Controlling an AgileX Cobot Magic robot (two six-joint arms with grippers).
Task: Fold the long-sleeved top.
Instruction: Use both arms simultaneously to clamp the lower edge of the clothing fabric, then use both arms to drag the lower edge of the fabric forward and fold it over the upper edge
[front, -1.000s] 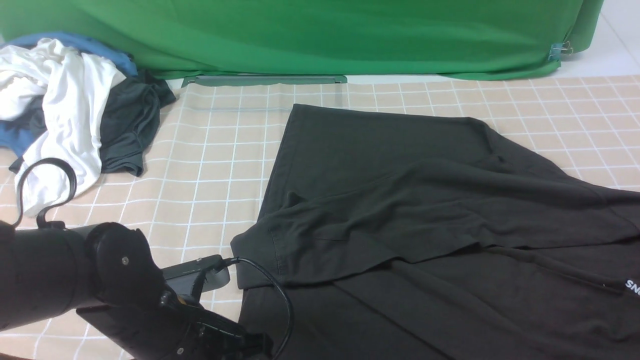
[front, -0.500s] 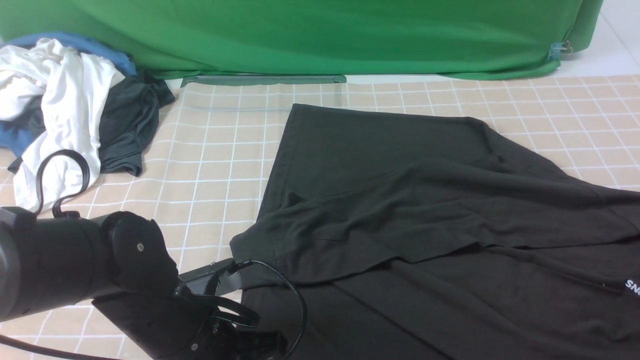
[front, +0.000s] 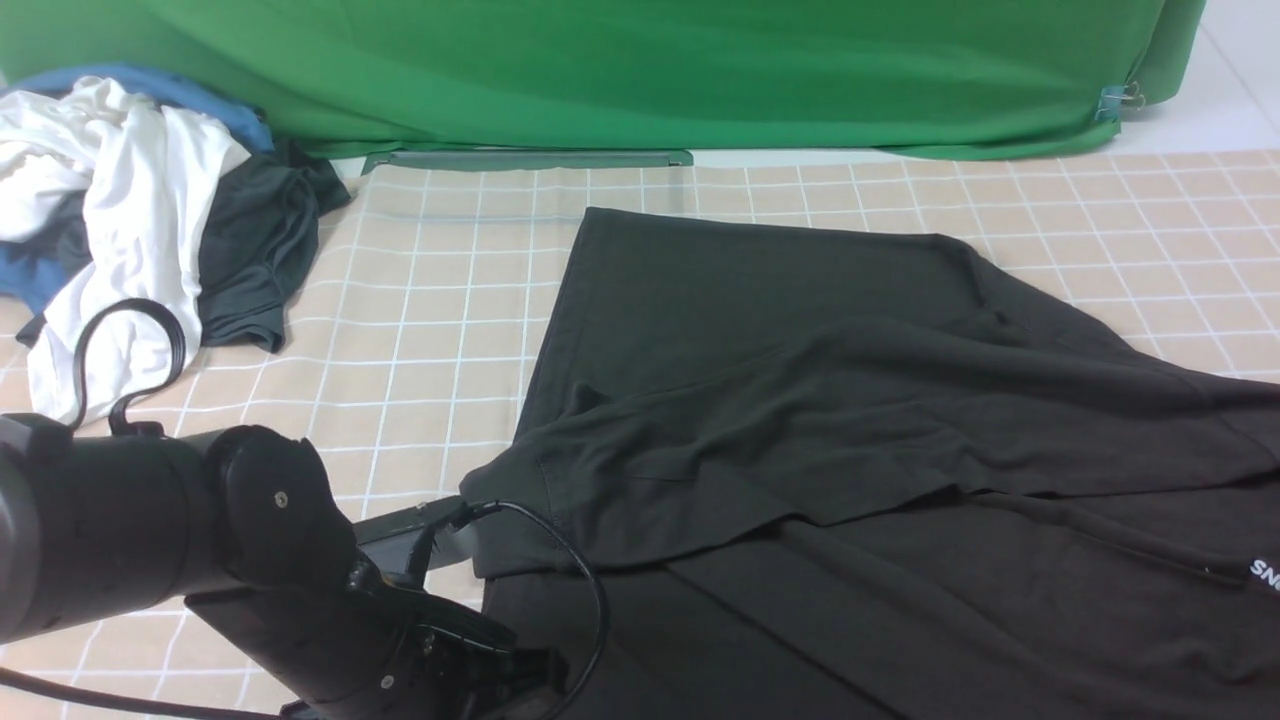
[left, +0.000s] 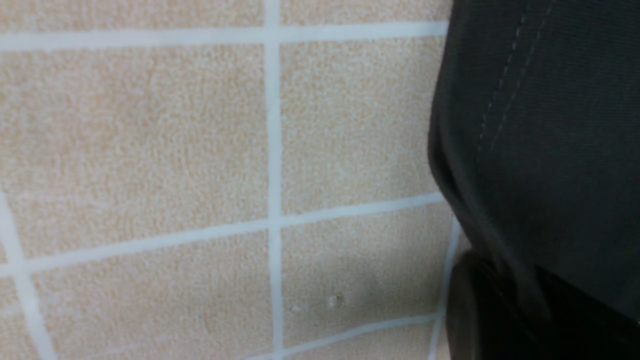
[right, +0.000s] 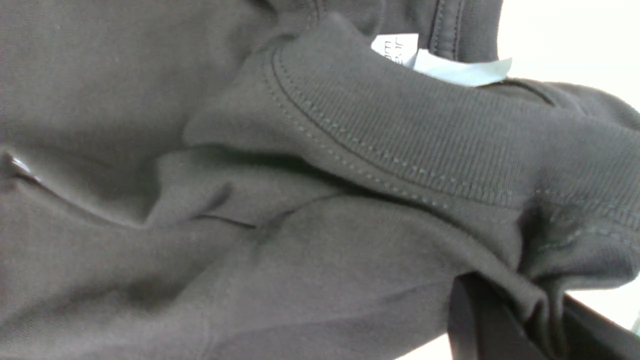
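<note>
long-sleeved top (front: 800, 400), left hand (front: 462, 522) pinching its stitched edge; right hand (right: 537, 320) clamped on its neck fabric

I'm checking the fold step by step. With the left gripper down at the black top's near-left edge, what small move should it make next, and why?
Probably raise the left gripper slightly. Its jaws are shut on the stitched edge of the long-sleeved top, which lies flat on the checked cloth; lifting first should free it to be folded over.

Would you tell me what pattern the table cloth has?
The table cloth is peach-beige with a white grid, clearest in the left wrist view.
</note>
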